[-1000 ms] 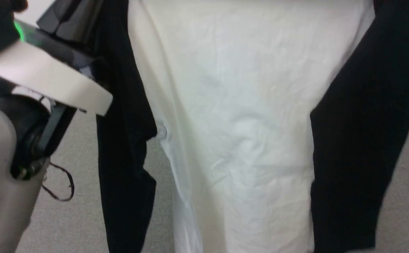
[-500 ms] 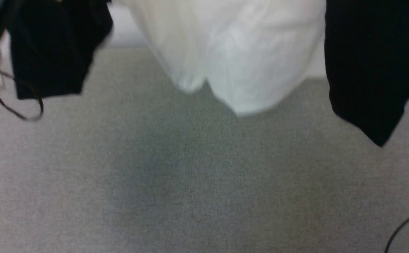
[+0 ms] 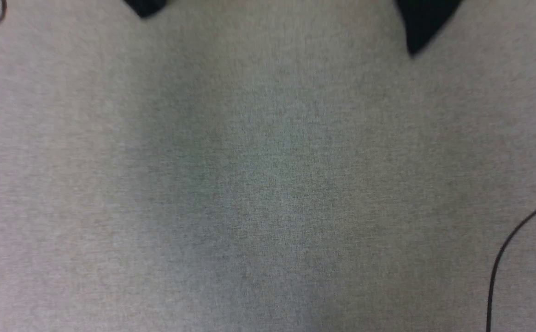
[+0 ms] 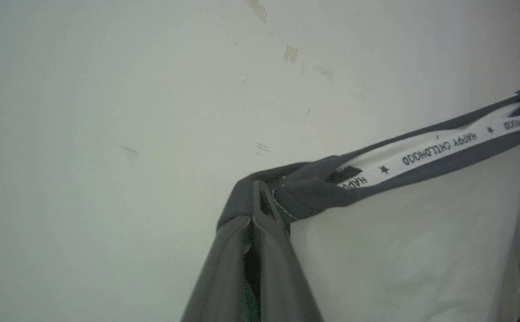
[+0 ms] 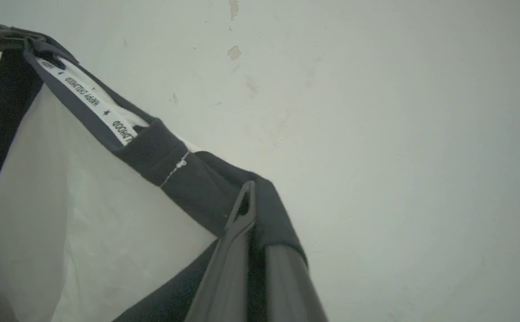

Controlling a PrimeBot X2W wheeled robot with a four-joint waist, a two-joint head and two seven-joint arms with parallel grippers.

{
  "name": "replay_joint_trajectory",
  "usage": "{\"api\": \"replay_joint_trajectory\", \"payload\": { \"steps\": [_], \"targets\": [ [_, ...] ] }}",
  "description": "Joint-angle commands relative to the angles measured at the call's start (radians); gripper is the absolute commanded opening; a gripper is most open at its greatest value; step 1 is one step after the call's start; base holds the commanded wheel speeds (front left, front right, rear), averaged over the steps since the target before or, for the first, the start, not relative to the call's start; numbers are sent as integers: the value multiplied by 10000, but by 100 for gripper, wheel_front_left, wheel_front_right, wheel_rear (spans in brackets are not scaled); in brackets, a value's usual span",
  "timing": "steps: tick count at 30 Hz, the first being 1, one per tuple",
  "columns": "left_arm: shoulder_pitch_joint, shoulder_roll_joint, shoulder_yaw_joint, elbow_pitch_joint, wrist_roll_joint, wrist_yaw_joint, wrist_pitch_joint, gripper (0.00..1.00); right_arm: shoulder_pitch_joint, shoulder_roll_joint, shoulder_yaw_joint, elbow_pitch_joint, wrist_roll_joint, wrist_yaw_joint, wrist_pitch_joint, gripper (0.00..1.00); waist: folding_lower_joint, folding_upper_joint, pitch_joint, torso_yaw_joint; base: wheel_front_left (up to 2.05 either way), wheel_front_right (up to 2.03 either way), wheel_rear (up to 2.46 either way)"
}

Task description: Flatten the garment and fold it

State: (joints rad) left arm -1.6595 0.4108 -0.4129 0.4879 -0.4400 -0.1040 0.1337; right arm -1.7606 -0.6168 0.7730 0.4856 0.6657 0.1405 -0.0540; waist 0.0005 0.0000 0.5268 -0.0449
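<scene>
Item, left claw (image 4: 259, 197): I am pinching it shut on the black neck trim (image 4: 313, 192) of the garment (image 4: 398, 250), at one end of the neckline.

Item, right claw (image 5: 247, 201): I am clamping it shut on the same trim at the other end.

Item, garment: I am holding it up between my two claws, in front of a pale, scuffed wall (image 4: 107, 112). The neckline is stretching taut from one claw toward the other and showing a white inner tape (image 4: 438, 145) printed HAPPY CHILDHOOD. The white body is hanging from it.

Item, sleeve ends (image 3: 422, 23): two black tips are dangling at the top of the head view, over grey carpet (image 3: 268, 184).

Item, cable (image 3: 503, 258): a thin dark line is curving across the carpet at lower right.
</scene>
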Motion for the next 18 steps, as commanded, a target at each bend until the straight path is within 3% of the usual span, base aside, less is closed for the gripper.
{"api": "replay_joint_trajectory", "payload": {
  "steps": [1, 10, 18],
  "targets": [
    [-185, 132, 102, 149, 66, 51, -94, 0, -189, -154, -57, 196, -53, -98, -87, 0, -5, 0, 885, -115, 0, 0, 0],
    [-1148, -538, -201, 2203, 323, -69, -2007, 0, -830, 551, 1023, 1842, 124, -98, -1653, 0, -5, 0, 1035, 68, 0, 0, 0],
    [937, -1180, -928, 3192, -63, -212, -2911, 0, 1105, 851, 2164, 1817, 845, -98, -2034, 0, -5, 0, 338, 325, 0, 0, 0]
  ]
}}
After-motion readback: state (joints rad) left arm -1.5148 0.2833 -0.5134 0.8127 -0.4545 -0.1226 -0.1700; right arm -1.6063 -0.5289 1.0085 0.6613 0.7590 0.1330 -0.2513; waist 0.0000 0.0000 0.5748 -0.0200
